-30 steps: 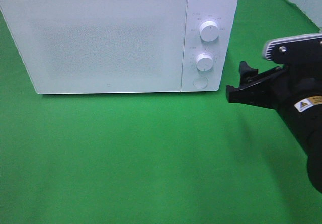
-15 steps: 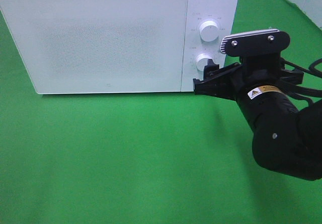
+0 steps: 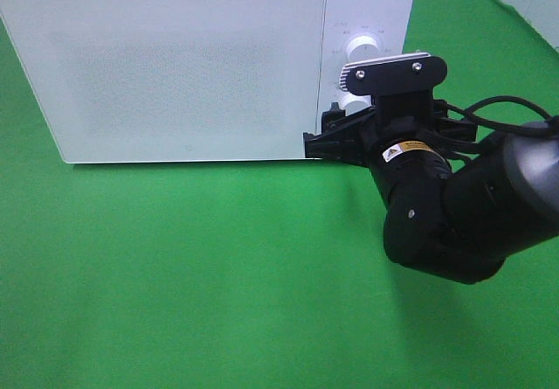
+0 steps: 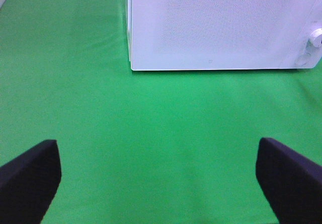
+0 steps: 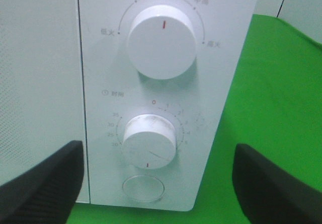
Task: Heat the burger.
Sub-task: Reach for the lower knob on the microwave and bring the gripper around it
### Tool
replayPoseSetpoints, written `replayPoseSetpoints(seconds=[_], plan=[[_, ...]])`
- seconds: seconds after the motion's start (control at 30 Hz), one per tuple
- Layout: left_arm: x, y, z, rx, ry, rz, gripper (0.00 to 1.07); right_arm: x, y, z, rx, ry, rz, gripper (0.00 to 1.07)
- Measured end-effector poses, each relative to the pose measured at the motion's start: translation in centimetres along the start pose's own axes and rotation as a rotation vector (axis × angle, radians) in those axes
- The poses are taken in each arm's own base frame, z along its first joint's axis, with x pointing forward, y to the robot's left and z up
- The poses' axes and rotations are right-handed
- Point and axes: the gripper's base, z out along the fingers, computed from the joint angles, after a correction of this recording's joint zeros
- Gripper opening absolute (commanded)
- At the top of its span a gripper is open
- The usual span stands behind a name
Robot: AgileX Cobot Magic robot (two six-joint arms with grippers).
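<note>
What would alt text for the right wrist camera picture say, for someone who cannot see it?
A white microwave's control panel fills the close-up: a large knob with its red mark at the middle setting, a smaller timer knob with its mark opposite zero, and a round button beneath. The open right claw frames it with two black fingers, green cloth beside.

At the back of the desk (image 3: 175,275), microwave (image 3: 205,65), control panel (image 5: 100,58) at its right end. On the panel, upper knob (image 5: 162,41) above lower knob (image 5: 149,142), button (image 5: 143,189) beneath. Just before the panel, right claw (image 5: 157,181). Well before the microwave, over the desk, left claw (image 4: 160,181).
</note>
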Motion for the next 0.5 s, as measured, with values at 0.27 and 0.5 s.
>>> replayPoseSetpoints(seconds=[0.27, 0.5], plan=[[0.0, 0.0, 0.0, -0.001, 0.0, 0.0, 0.98, 0.5, 0.1, 1.8, 0.01, 0.034, 0.04, 0.76], [0.0, 0.0, 0.0, -0.001, 0.0, 0.0, 0.98, 0.7, 0.7, 3.0, -0.014, 0.052, 0.039, 0.76]])
